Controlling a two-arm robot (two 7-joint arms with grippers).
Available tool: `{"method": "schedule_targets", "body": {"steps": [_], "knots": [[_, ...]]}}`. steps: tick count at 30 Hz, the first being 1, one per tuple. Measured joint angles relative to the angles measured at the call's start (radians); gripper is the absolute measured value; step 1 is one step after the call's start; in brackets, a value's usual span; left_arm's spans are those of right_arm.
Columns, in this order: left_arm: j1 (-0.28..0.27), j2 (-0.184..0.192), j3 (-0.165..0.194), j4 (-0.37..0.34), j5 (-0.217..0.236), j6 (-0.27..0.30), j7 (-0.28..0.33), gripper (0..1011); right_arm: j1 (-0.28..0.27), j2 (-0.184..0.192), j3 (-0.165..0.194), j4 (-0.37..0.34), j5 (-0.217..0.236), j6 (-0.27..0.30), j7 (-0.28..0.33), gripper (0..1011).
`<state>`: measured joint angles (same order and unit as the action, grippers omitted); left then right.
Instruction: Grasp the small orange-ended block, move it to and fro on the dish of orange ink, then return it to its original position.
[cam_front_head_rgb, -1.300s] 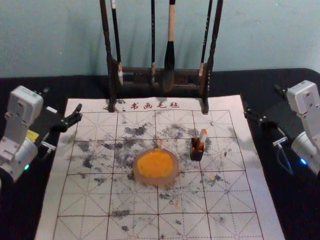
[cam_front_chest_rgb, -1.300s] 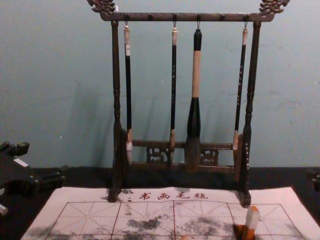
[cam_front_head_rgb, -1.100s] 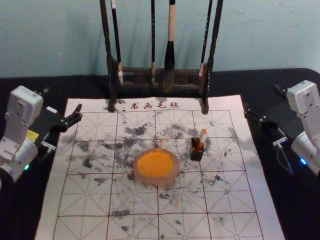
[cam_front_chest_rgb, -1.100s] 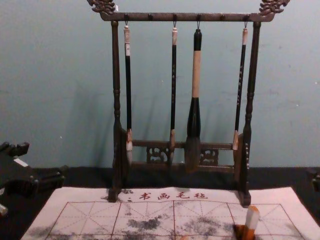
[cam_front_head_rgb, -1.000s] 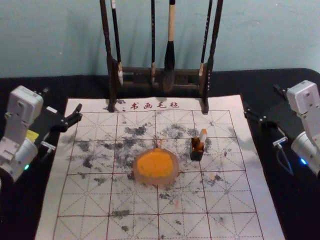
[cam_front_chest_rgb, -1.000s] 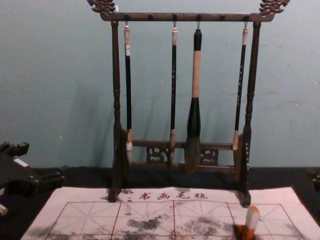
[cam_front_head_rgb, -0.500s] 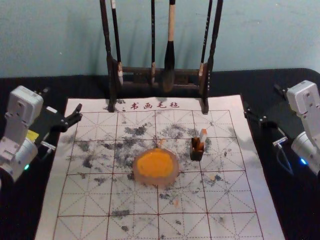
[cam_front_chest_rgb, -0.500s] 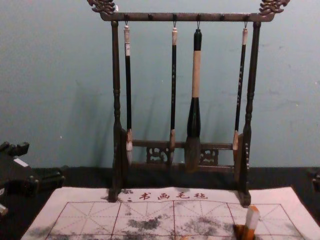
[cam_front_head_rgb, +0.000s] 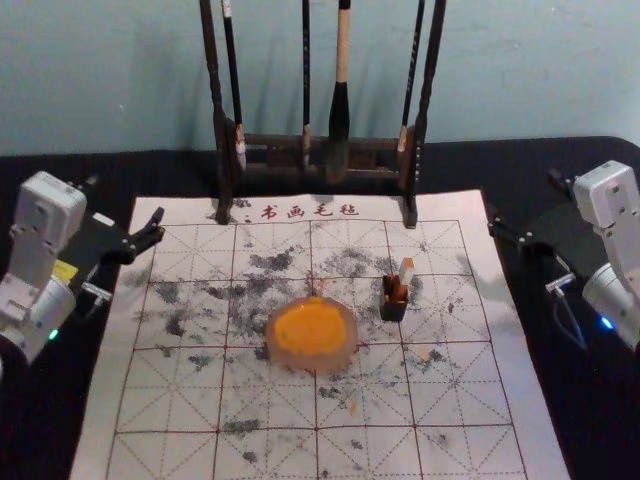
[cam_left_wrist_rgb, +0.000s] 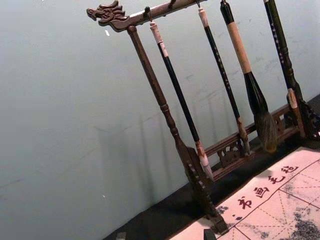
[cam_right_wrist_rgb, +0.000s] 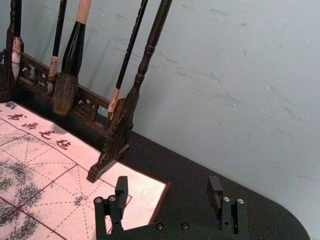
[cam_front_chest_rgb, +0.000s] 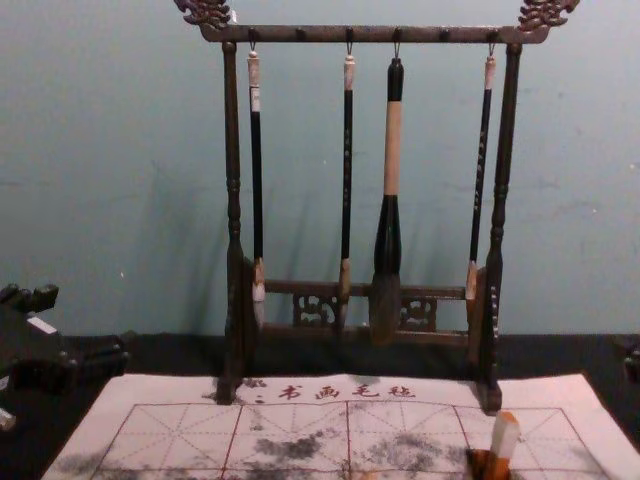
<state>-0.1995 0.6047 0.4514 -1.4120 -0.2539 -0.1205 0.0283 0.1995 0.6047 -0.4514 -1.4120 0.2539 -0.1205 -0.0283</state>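
Note:
The small white block with an orange end (cam_front_head_rgb: 406, 271) leans upright in a small dark holder (cam_front_head_rgb: 393, 312), right of the dish of orange ink (cam_front_head_rgb: 342, 358). In the chest view, that block (cam_front_chest_rgb: 505, 437) rises at the lower right. My left gripper (cam_front_head_rgb: 124, 199) stands open beyond the mat's left edge; the left wrist view catches the tips of the left gripper (cam_left_wrist_rgb: 165, 235), spread apart. Off the mat's right edge is my right gripper (cam_front_head_rgb: 523, 195), also open, and the right wrist view has nothing between the fingers of the right gripper (cam_right_wrist_rgb: 168, 183).
A gridded, ink-stained paper mat (cam_front_head_rgb: 270, 400) lies under the dish and holder. Behind them a dark wooden rack (cam_front_chest_rgb: 370, 34) with several hanging brushes spans the mat's far edge, in front of the wall. Black table surface (cam_front_head_rgb: 530, 160) borders the mat on both sides.

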Motion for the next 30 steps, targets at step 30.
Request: {"method": "schedule_targets", "body": {"steps": [30], "knots": [[0.000,0.000,0.000,0.000,0.000,0.000,0.000,1001,-0.052,-0.001,0.036,-0.071,0.066,0.086,0.041,1000]]}}
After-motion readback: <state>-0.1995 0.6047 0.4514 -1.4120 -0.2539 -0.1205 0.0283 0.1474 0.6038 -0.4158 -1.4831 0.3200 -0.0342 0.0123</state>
